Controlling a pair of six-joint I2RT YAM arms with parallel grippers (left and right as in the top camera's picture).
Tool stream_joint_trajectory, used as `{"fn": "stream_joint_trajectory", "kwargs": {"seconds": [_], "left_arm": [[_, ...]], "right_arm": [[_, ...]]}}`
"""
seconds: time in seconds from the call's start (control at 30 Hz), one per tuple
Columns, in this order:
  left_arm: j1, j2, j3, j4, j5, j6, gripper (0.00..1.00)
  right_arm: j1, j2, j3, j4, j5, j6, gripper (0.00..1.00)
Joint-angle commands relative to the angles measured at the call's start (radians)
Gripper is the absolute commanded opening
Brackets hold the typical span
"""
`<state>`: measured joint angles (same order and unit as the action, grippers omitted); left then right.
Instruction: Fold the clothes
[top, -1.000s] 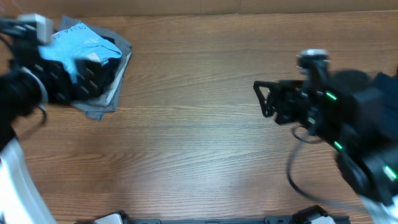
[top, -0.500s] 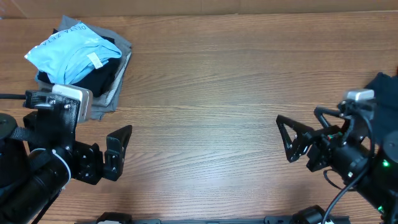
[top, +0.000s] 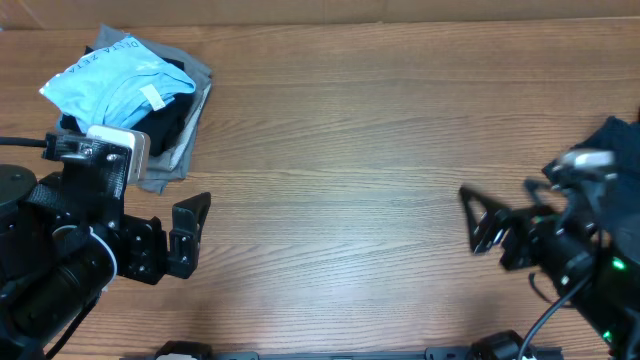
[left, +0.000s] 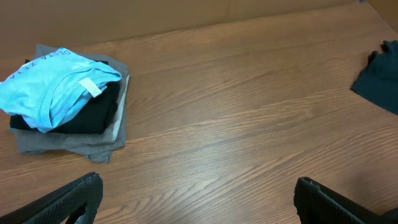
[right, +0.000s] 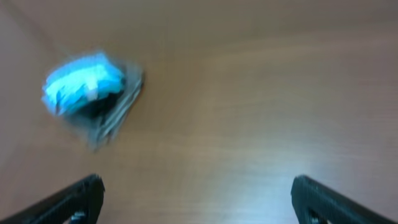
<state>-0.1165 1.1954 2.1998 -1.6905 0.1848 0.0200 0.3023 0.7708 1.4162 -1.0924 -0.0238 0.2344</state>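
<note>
The clothes lie in a folded stack at the table's far left: a light blue T-shirt (top: 112, 80) on top, a black one (top: 168, 122) under it and a grey one (top: 182, 155) at the bottom. The left wrist view shows the same stack (left: 59, 93), and the right wrist view shows it blurred (right: 84, 87). My left gripper (top: 188, 238) hangs open over bare wood in front of the stack, with nothing between its fingers (left: 78, 198). My right gripper (top: 473, 222) is open and empty at the right, pointing left, its fingers (right: 78, 198) wide apart.
A dark crumpled garment (top: 618, 140) lies at the right edge behind the right arm, and it also appears in the left wrist view (left: 379, 74). The brown wooden table (top: 330, 150) spans the view, with a cardboard-coloured wall along its far edge.
My left gripper has come off the stack and moved toward the table's front. The right arm has drawn back to the right and front, and its jaws have opened slightly.
</note>
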Motion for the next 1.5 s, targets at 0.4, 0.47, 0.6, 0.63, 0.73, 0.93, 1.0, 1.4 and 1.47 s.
{"fn": "stream_joint_trajectory", "kwargs": {"seconds": [0.4, 0.47, 0.6, 0.63, 0.73, 0.93, 1.0, 1.4, 1.47], "left_arm": [[-0.007, 0.0, -0.002, 0.002, -0.012, -0.02, 1.0], [-0.007, 0.0, -0.002, 0.002, -0.012, -0.02, 1.0], [-0.007, 0.0, -0.002, 0.002, -0.012, -0.02, 1.0], [-0.007, 0.0, -0.002, 0.001, -0.012, -0.02, 1.0], [-0.007, 0.0, -0.002, 0.002, -0.012, -0.02, 1.0], [-0.007, 0.0, -0.002, 0.002, -0.012, -0.02, 1.0], [-0.007, 0.0, -0.002, 0.002, -0.012, -0.02, 1.0], [-0.007, 0.0, -0.002, 0.002, -0.012, -0.02, 1.0], [-0.007, 0.0, -0.002, 0.001, -0.012, -0.02, 1.0]], "right_arm": [[-0.198, -0.57, -0.968, 0.67, -0.04, -0.2, 1.0], [-0.208, -0.651, -1.078, 0.747, -0.07, -0.2, 1.0], [-0.219, -0.771, -1.258, 0.95, -0.127, -0.197, 1.0], [-0.219, -0.768, -1.294, 1.014, -0.133, -0.197, 1.0], [-0.219, -0.768, -1.363, 1.12, -0.136, -0.197, 1.0], [-0.237, -0.768, -1.408, 1.151, -0.127, -0.198, 1.0], [-0.237, -0.768, -1.408, 1.128, -0.128, -0.198, 1.0], [-0.237, -0.765, -1.408, 1.023, -0.127, -0.198, 1.0], [-0.237, -0.765, -1.408, 1.023, -0.127, -0.198, 1.0]]}}
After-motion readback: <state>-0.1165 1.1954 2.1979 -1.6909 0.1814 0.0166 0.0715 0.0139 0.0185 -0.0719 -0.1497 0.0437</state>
